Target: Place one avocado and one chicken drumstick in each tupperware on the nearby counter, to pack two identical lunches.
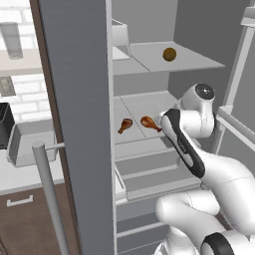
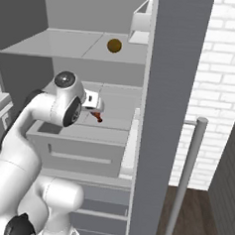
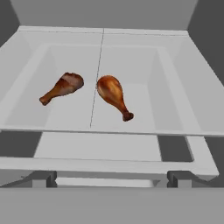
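Now the open end effector (image 3: 111,181) holds nothing; two chicken drumsticks lie on the fridge shelf (image 3: 175,118) ahead of it, the right one (image 3: 113,94) nearer than the left one (image 3: 61,87).

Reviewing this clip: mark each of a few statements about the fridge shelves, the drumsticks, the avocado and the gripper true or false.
1. Two chicken drumsticks, the left drumstick and the right drumstick, lie side by side on one fridge shelf. True.
2. The gripper holds a drumstick. False: it is open and empty, in front of the shelf.
3. An avocado sits on the upper shelf. True.
4. The drumsticks touch each other. False: a gap separates them.
5. A tupperware on the counter already holds a drumstick. False: no drumstick shows in it.
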Robot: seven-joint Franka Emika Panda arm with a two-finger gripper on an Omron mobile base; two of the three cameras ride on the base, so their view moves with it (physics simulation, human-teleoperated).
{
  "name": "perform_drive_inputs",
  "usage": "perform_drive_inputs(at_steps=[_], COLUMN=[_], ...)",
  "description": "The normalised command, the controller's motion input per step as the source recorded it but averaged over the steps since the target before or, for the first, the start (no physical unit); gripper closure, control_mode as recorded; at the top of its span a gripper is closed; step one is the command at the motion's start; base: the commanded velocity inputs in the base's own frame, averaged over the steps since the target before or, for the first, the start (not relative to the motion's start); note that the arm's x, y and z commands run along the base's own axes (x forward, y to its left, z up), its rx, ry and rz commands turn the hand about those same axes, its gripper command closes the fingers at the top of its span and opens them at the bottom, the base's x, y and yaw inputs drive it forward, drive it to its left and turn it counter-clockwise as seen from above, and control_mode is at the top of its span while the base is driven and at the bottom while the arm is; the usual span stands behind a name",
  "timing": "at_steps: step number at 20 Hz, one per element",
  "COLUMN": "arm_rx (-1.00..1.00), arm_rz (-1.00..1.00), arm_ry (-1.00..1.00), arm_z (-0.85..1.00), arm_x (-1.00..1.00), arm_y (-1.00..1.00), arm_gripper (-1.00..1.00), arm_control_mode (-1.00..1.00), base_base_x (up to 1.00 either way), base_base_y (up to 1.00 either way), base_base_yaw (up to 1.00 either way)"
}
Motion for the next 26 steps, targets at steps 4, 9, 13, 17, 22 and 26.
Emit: perform_drive_inputs(at_steps=[4,9,13,17,22,26], arm_rx=[-0.01,-0.02,-0.02,-0.06,-0.02,0.00], arm_rz=[0.00,0.00,0.00,0.00,0.02,0.05], arm_ry=[0.08,0.06,0.03,0.01,0.00,0.00], arm_z=[-0.44,-0.39,-0.34,-0.23,-0.09,-0.15], arm_x=[0.60,0.64,0.52,0.56,0.53,0.43], arm_y=[0.00,0.02,0.03,0.06,0.03,0.00], arm_gripper=[-1.00,-1.00,-1.00,-1.00,-1.00,-1.00], arm_control_mode=[-1.00,-1.00,-1.00,-1.00,-1.00,-1.00], base_base_x=[0.00,0.00,0.00,0.00,0.00,0.00], base_base_y=[0.00,0.00,0.00,0.00,0.00,0.00], base_base_yaw=[0.00,0.00,0.00,0.00,0.00,0.00])
